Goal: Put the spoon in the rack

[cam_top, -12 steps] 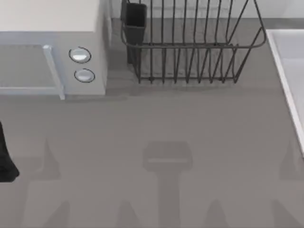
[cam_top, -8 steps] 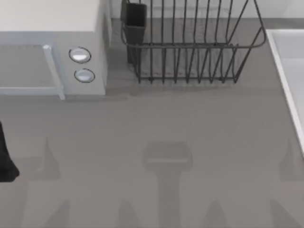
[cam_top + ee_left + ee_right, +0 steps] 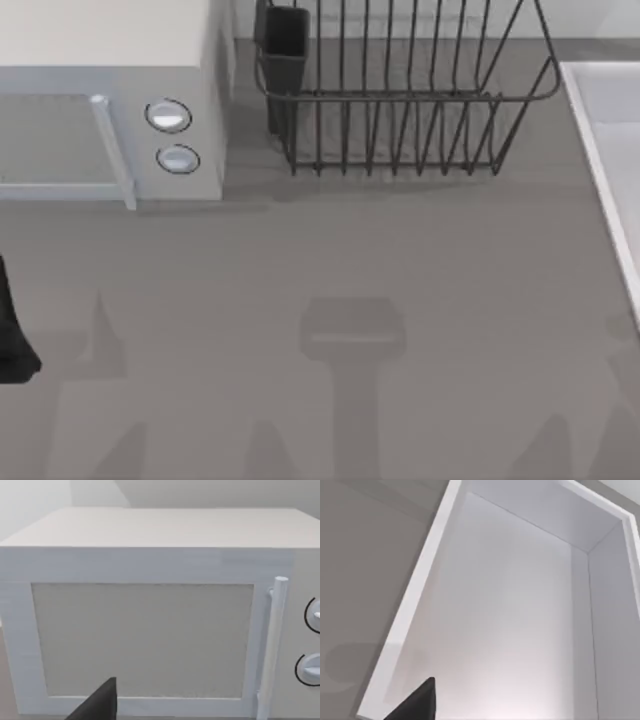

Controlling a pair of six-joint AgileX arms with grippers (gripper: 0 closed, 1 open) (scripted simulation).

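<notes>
Overhead, one rack (image 3: 400,100), one microwave (image 3: 110,100), two knobs (image 3: 168,116).

top: overhead on table (image 3: 400,260) | left wrist: close, facing microwave (image 3: 150,630), shared with top | right wrist: over white basin (image 3: 520,605)

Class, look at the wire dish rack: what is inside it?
Between the bars of the rack only grey table shows; no spoon lies there. The inside of its dark corner cup cannot be made out.
</notes>
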